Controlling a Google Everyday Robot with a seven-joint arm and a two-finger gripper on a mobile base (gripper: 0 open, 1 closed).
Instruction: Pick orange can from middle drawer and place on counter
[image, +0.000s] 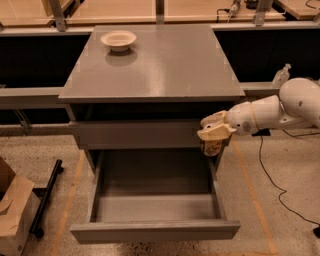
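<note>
My gripper (214, 128) is shut on the orange can (211, 146), which hangs below the fingers with only its lower body showing. It is held in the air in front of the cabinet's right side, above the right wall of the open middle drawer (155, 231) and below the edge of the counter (160, 65). The drawer is pulled out and its tray holds nothing that I can see. My white arm comes in from the right.
A cream shallow bowl (118, 39) sits at the counter's back left. A cardboard box (12, 212) and a black bar (46, 197) lie on the floor at left. A black cable (270, 180) runs over the floor at right. Pale wooden benchtops (200, 7) stand behind.
</note>
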